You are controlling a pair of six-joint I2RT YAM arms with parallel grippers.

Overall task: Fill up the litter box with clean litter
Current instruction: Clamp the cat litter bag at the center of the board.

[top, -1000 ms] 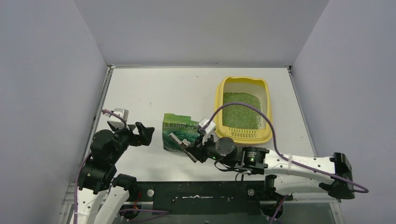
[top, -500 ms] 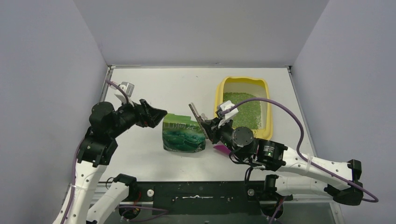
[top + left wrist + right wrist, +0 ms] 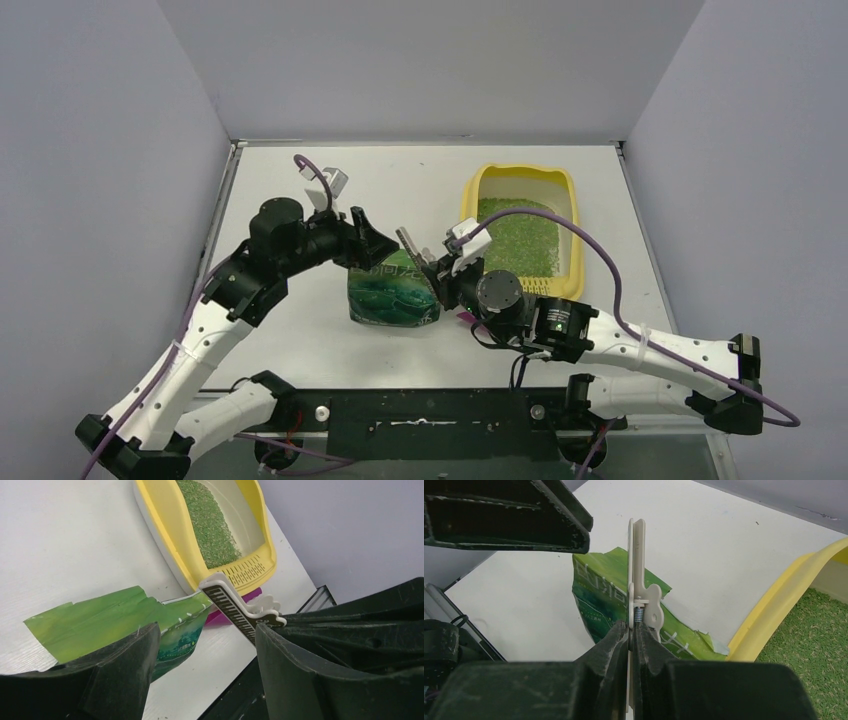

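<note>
Right arm: your right gripper (image 3: 630,630) is clamped on the tail of a flat off-white plastic bag clip with a metal spring (image 3: 639,570). The jaws are pressed together on it. The clip stands straight up out of the fingers in the wrist view. From above it tilts up and to the left.

Left arm: your left gripper (image 3: 205,630) has its jaws wide apart and holds nothing. It hangs over the far left part of the glossy green printed pouch (image 3: 390,295). The clip's ridged bar shows just beside the right finger (image 3: 300,670). You cannot tell whether they touch.

Pouch: it stands on the white table (image 3: 300,200), ragged top edge up, between the two grippers and left of the box.

Task items: the pale yellow rectangular plastic litter box (image 3: 468,215) sits at the right of the table, slotted grate strip at its near end. Fine light-green granules of clean litter (image 3: 520,240) cover most of its floor. A bare pale strip shows at the far end.

Other: a magenta plastic scoop (image 3: 467,317) lies on the table by the box's near left corner, mostly hidden by your right arm.
</note>
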